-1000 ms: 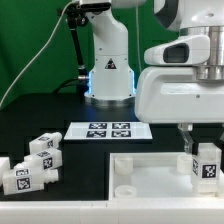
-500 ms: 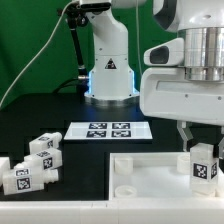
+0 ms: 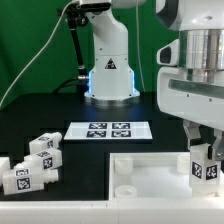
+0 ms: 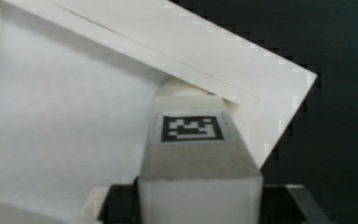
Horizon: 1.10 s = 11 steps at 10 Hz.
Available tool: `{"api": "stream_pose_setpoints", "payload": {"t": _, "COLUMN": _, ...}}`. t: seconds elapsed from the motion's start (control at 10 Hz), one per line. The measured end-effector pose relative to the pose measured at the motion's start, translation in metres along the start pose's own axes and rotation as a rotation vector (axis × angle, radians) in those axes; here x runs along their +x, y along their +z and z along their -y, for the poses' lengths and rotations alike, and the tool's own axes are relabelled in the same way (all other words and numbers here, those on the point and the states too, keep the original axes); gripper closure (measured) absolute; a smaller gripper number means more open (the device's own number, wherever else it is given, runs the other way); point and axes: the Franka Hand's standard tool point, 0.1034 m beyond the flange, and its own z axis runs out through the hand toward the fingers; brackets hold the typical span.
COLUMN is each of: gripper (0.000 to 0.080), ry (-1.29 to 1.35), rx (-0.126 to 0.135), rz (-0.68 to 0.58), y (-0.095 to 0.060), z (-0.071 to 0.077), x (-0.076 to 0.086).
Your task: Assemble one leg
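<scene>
Exterior view: the gripper is clamped on the leg, upright over the tray at the exterior view's right. Wrist view: the leg stands at the tray's corner.

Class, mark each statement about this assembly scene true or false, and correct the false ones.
1. The pincer holds a leg upright over the tray. True.
2. The marker board lies inside the tray. False: it lies on the table behind the tray.
3. Spare legs lie at the exterior view's left. True.
4. The held leg carries no tag. False: a black-and-white tag shows on its face.
</scene>
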Motion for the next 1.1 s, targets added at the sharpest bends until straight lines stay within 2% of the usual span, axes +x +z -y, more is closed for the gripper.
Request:
{"api": "stream_pose_setpoints", "payload": {"t": 0.2, "gripper": 0.0267, "ry": -0.056, "rx": 0.0, "rz": 0.0, "y": 0.0003, "z": -0.0002, "x": 0.0001}}
{"api": "stream_pose_setpoints", "payload": {"t": 0.3, "gripper": 0.0267, "ry": -0.117, "rx": -0.002, "rz": 0.0, "y": 0.0004, "z": -0.0009, "x": 0.002}}
{"api": "stream_pose_setpoints", "payload": {"t": 0.4, "gripper": 0.0172, "ry": -0.218, "rx": -0.002, "rz": -0.002, "y": 0.0005, "z": -0.0011, "x": 0.0028}}
{"api": "stream_pose_setpoints", "payload": {"t": 0.7, "gripper": 0.0151, "ry": -0.541, "rx": -0.006, "rz": -0.007, "y": 0.0003, "z": 0.0005, "x": -0.0039}}
{"api": "stream_pose_setpoints", "payload": {"t": 1.1, "gripper": 0.015, "ry": -1.046, "rx": -0.015, "rz": -0.004, "y": 0.0011, "z": -0.0005, "x": -0.0023}}
